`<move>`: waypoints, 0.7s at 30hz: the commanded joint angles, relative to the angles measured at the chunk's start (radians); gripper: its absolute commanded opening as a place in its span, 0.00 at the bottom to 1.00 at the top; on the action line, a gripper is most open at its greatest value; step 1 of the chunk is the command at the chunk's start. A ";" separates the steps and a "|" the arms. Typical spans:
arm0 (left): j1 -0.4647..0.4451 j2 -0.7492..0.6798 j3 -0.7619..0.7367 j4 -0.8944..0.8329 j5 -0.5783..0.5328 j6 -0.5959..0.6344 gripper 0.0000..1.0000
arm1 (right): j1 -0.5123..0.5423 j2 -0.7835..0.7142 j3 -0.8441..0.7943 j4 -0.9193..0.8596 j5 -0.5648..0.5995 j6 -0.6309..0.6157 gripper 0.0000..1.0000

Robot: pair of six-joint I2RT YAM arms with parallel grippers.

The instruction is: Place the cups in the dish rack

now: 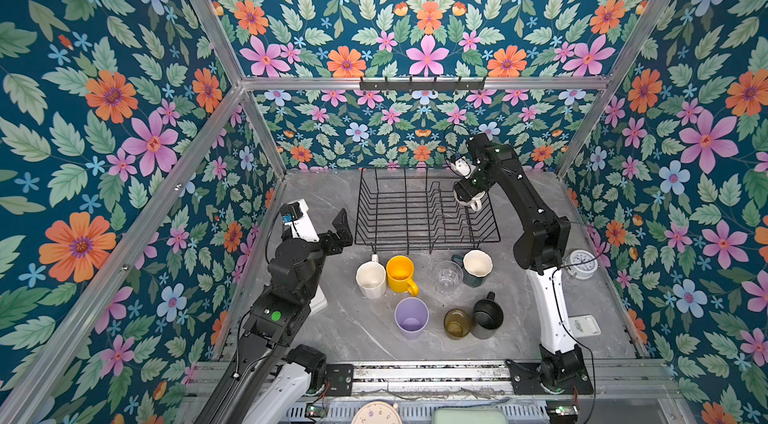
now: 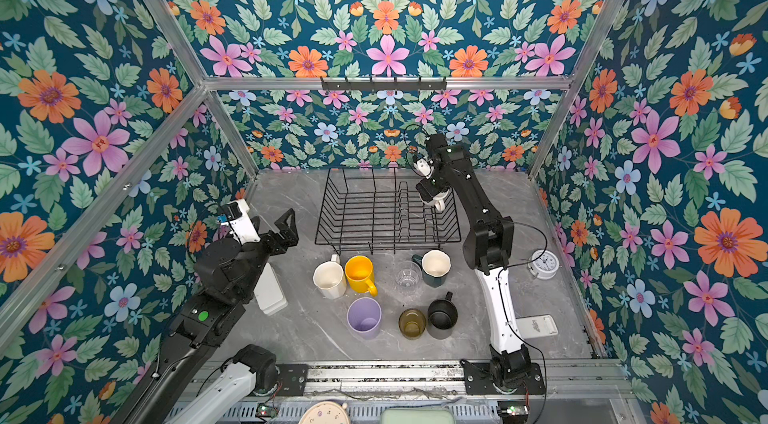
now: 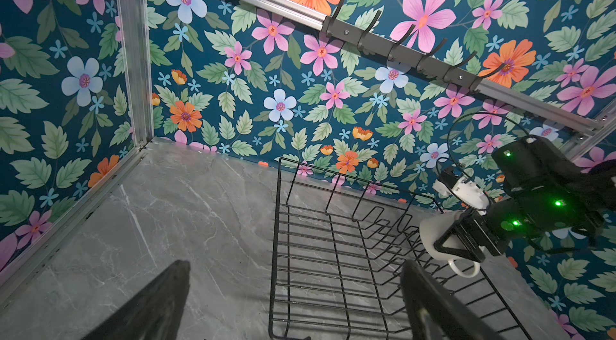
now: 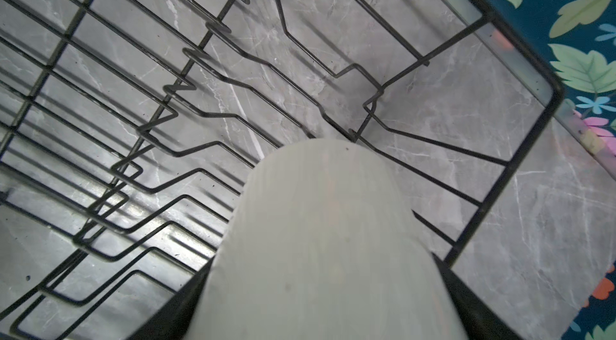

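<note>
I am holding a white mug (image 3: 431, 231) in the right fingers (image 3: 473, 241), which are clamping across its body, and I am hanging it over a corner of the dish rack (image 4: 520, 155). The mug's long axis is pointing out ahead of the fingers and slanting down, with the handle dangling underneath. The rack's floor wires are lying straight below the fingers, and the row of upright dividers is sitting just beside the mug, toward the other arm. I judge the coming move to be a short drop straight down from the fingers, keeping the handle out of the dividers.

The left fingers (image 3: 150, 301) are spread wide and gripping nothing. They are waiting near the rack's opposite side, so the right arm is plainly the nearer one. Seven more cups (image 1: 400, 274) are standing on the table (image 1: 332, 330) on the near side of the right fingers, outside the rack.

The fingers are hiding the mug's mouth, so I cannot tell which way it is facing, nor whether the handle is touching a wire.
</note>
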 commanded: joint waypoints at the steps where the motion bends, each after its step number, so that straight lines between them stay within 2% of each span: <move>1: 0.001 -0.004 -0.005 -0.010 -0.016 -0.012 1.00 | 0.002 0.008 0.007 0.031 -0.010 -0.017 0.00; 16: 0.001 -0.006 -0.015 -0.024 -0.022 -0.023 1.00 | 0.001 0.083 0.033 0.048 -0.017 0.000 0.01; 18: 0.001 -0.004 -0.015 -0.025 -0.022 -0.024 1.00 | 0.001 0.090 0.031 0.049 -0.015 0.001 0.15; 21: 0.001 -0.004 -0.016 -0.027 -0.024 -0.023 1.00 | 0.001 0.096 0.028 0.048 -0.016 0.004 0.26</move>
